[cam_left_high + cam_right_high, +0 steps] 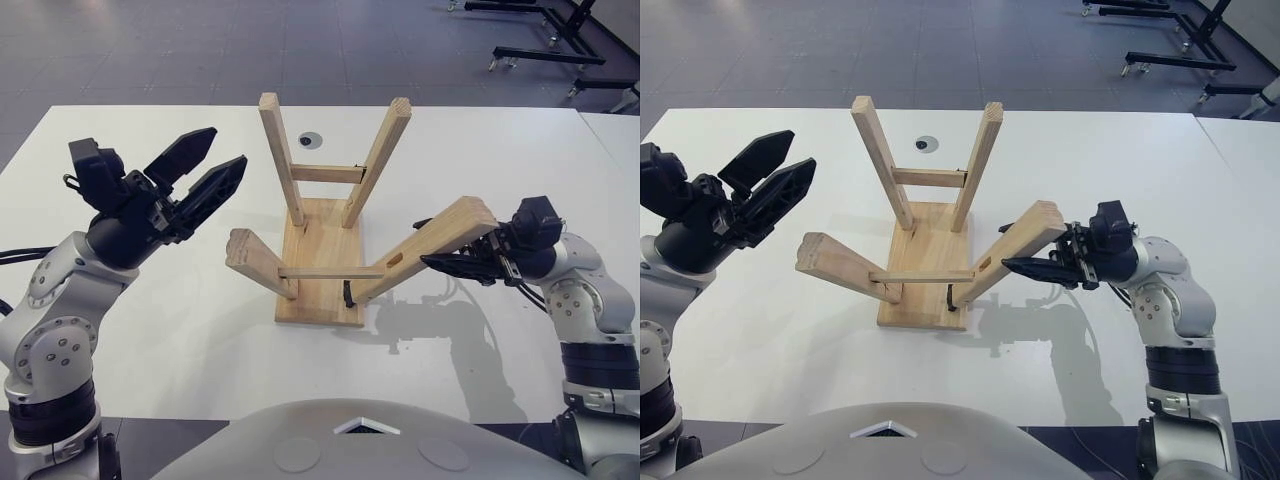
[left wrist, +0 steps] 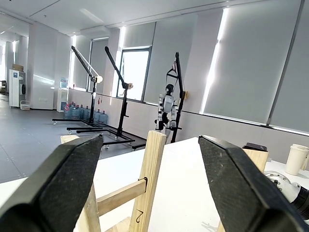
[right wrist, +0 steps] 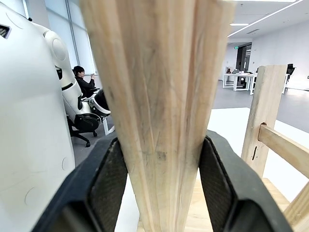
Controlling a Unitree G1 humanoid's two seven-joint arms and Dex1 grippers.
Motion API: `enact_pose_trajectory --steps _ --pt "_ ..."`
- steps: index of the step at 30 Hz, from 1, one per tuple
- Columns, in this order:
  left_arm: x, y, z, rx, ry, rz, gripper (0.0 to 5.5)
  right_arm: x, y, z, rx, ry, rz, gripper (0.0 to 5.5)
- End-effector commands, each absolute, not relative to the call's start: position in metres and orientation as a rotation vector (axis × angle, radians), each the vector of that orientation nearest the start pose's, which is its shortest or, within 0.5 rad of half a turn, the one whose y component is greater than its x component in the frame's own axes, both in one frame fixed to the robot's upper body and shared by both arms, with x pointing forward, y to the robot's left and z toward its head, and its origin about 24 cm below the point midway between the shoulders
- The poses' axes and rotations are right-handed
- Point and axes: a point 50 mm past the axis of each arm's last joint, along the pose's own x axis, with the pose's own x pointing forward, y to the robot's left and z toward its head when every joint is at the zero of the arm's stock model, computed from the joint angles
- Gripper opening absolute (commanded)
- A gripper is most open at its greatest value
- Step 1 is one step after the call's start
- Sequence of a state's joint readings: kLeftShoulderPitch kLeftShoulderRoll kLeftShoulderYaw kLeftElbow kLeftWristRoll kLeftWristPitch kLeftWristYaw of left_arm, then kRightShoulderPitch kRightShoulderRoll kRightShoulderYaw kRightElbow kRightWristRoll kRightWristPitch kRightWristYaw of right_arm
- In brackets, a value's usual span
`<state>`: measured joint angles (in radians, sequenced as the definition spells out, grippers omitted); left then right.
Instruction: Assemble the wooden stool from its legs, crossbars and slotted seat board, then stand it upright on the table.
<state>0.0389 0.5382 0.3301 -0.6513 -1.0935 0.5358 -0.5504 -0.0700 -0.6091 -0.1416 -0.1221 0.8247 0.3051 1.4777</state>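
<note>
Left eye view: seat board flat near bench centre. Far legs upright on board's far end, joined by far crossbar. Near left leg and near right leg tilted, near crossbar joined to near left leg only, lower ends at board's near end. Right tool clenched on near right leg toward its upper end. Left tool released, jaws wide, held above bench's left side, apart from all wood.

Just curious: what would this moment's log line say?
left gripper: open, raised | right gripper: shut on tilted leg | seat board: flat on table
</note>
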Motion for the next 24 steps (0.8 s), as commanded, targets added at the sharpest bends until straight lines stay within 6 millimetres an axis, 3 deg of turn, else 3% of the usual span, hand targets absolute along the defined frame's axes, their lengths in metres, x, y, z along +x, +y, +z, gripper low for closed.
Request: enact_pose_trajectory --steps 1,17,24 --pt "0.197 0.191 0.185 -0.285 -0.19 -0.89 3.6 0.222 -0.212 0.123 0.202 -0.078 1.446 2.04" --pt "0.2 0.192 0.186 -0.273 -0.179 -0.901 3.6 0.217 -0.205 0.125 0.142 -0.092 1.448 2.04" --pt "0.2 0.193 0.185 -0.273 -0.177 -0.896 3.6 0.199 -0.2 0.121 0.185 -0.099 1.464 2.04"
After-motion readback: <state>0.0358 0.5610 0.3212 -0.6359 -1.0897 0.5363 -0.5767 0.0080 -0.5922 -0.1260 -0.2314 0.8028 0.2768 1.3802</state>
